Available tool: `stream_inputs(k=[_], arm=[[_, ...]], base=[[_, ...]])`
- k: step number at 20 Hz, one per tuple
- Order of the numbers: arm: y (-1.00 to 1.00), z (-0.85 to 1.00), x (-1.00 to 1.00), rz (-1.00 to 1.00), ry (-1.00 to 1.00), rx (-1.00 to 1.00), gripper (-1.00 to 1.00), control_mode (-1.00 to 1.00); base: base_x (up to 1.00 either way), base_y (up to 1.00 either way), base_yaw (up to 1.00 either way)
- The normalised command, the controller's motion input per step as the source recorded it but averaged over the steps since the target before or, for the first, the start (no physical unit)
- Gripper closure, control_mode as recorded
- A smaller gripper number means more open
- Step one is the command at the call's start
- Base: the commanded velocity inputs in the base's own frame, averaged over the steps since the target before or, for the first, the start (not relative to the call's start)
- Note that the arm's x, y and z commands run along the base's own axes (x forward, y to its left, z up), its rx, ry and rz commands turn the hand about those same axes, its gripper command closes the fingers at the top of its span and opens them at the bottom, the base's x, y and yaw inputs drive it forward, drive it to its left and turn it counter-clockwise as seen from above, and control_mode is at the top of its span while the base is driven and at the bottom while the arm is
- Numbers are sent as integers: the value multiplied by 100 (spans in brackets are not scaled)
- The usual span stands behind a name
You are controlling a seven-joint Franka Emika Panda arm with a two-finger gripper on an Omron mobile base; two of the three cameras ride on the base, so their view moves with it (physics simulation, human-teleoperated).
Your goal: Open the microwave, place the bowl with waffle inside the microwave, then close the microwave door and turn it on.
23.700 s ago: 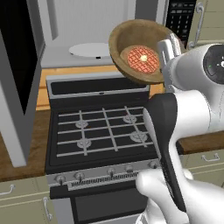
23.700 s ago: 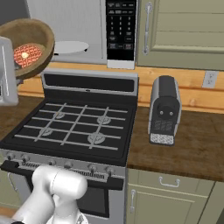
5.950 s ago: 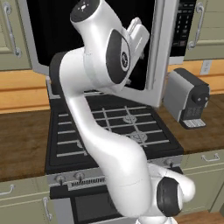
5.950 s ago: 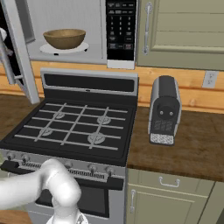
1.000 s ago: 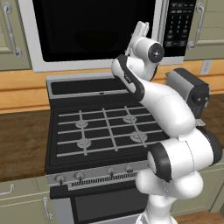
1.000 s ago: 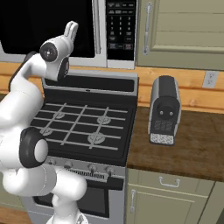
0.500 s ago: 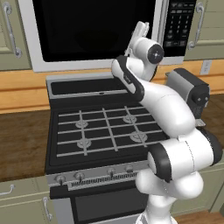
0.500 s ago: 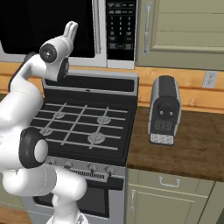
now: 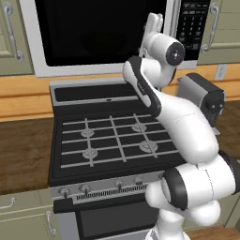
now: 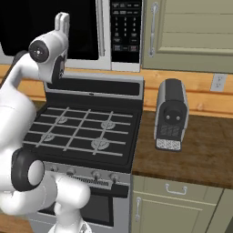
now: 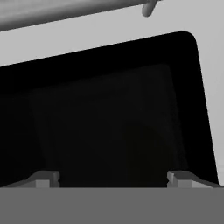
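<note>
Left base view: microwave door [image 9: 101, 35] shut, black glass at 12 o'clock above gas stove [image 9: 112, 140]; claw [image 9: 153, 23] raised near door's right edge. Right base view: toaster [image 10: 169, 113] on worktop [image 10: 200, 152] at 3 o'clock. Hand view: claw fingertips [image 11: 43, 179] spread wide, released, facing glass.

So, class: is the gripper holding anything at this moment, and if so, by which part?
Nothing is held: the gripper is open, facing the closed microwave door.

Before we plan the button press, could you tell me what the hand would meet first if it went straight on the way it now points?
Most likely the black glass of the microwave door, dead ahead of the open hand; how near it is I cannot tell.
</note>
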Motion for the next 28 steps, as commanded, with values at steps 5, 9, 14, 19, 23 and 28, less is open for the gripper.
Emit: stream_inputs(k=[5,9,14,19,23,28], arm=[[-13,28,-59,9,1,-27,-100,-100],[-17,3,-73,13,2,-32,-100,-100],[-40,-7,-69,19,0,-37,-100,-100],[-44,-17,-74,22,0,-40,-100,-100],[-43,-23,-55,18,-2,-43,-100,-100],[-46,-20,-42,15,-6,-45,-100,-100]], base=[[0,0,0],[0,0,0],[0,0,0],[0,0,0],[0,0,0],[0,0,0]])
